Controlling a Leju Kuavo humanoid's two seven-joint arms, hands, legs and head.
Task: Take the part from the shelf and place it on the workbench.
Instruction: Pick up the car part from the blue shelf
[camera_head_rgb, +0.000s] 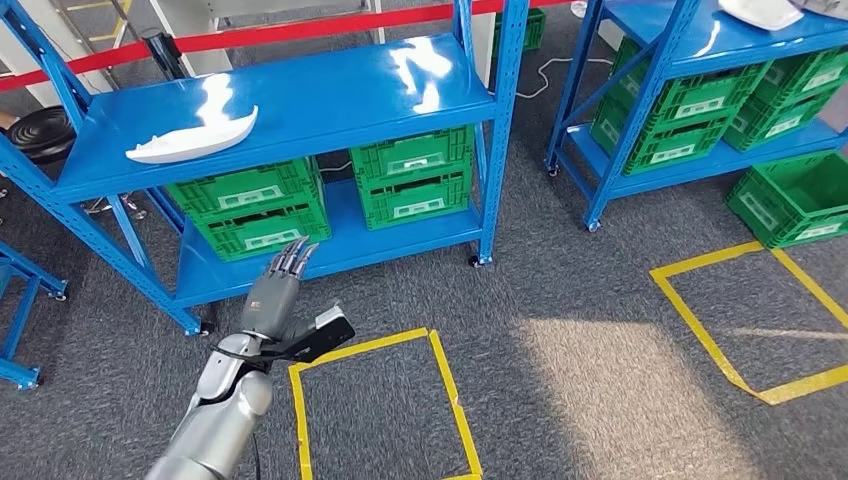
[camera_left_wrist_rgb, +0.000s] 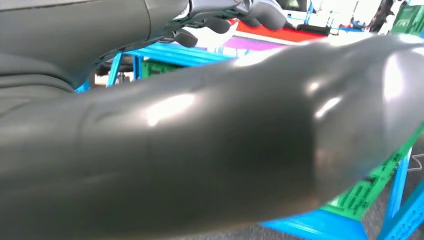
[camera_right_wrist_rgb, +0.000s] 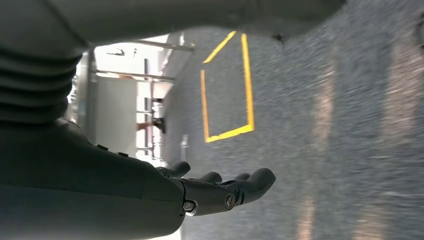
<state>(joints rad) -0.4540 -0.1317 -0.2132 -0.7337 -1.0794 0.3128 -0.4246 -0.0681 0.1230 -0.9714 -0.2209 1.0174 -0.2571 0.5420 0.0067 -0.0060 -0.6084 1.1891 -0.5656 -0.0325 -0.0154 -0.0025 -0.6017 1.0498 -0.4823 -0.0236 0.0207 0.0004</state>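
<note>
Head view: the white part (camera_head_rgb: 190, 137) lies flat on the top board of the blue shelf (camera_head_rgb: 330, 95), toward its left end and near the front edge. Your left hand (camera_head_rgb: 280, 285) is raised in front of the lower shelf level, fingers straight, held close together and holding nothing; it is well below the part and apart from it. Your right hand (camera_right_wrist_rgb: 220, 192) hangs over the grey carpet (camera_right_wrist_rgb: 325, 125), fingers gently curved and apart, also holding nothing.

The step in hand appears to be the reach. To do it well, lift the left hand above the shelf's front edge before moving in, so the fingers do not catch the board, and spread them before contact. Come down over the thicker middle of the part, not its thin tips, which would likely tip or slide on the glossy board.

The part is long and slim, curved like a shallow boat. Its long axis runs roughly along the shelf's length, slightly skewed: the pointed right end sits farther back, the left end nearer you. Close across the short axis.

Green crates (camera_head_rgb: 255, 205) fill the level below.
</note>
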